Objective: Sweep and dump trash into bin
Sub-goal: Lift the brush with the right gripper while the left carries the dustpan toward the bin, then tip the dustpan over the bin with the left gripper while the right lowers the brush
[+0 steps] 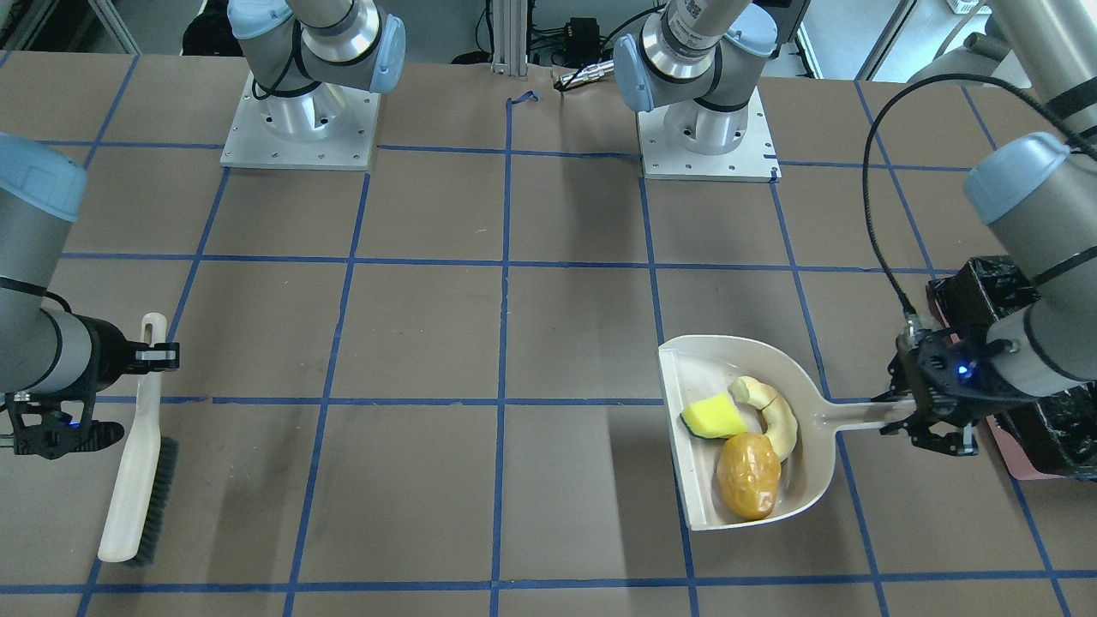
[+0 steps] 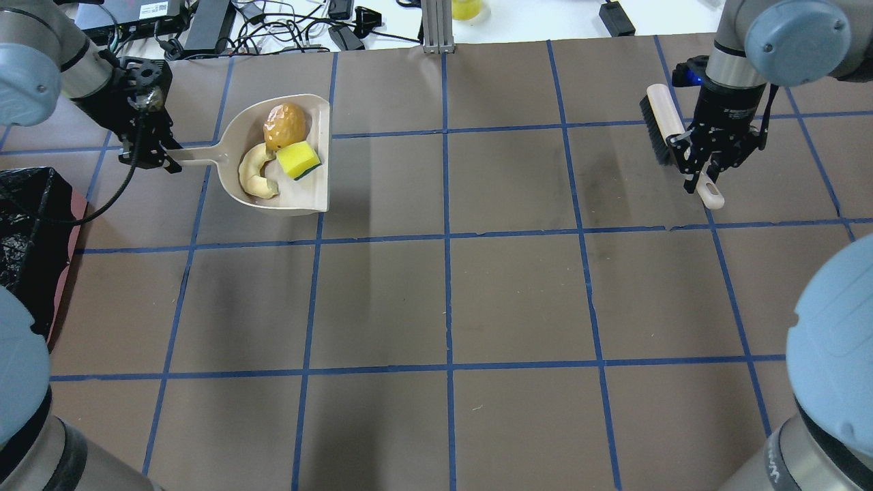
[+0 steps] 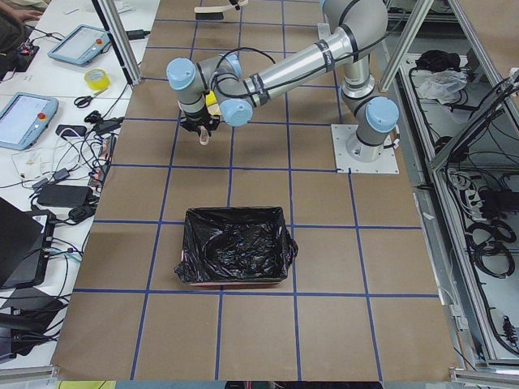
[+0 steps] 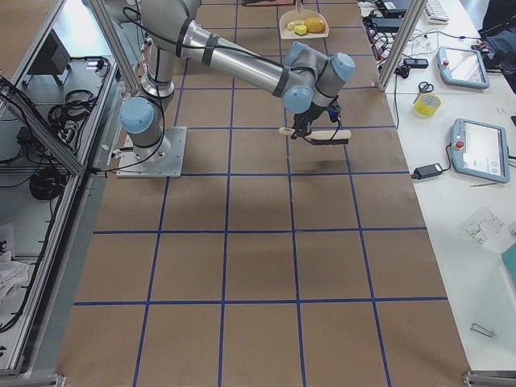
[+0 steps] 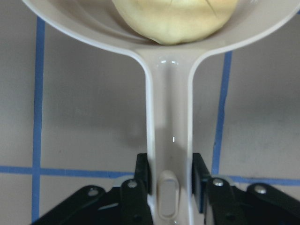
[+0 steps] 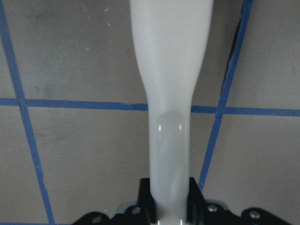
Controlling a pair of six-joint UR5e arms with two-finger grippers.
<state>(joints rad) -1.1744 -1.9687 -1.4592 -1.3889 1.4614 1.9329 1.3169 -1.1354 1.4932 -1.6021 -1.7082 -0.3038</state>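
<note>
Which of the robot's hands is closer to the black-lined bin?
Left. Its left hand grips the dustpan handle just beside the bin; the right hand holds the brush across the table.

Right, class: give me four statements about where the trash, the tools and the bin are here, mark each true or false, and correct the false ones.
1. The sponge, orange lump and crescent all lie in the dustpan. True.
2. The left hand grips the brush. False: it is shut on the dustpan's handle; the right hand holds the brush.
3. The bin already contains trash. False: only its black liner shows.
4. The bin stands nearer the left hand than the right hand. True.
</note>
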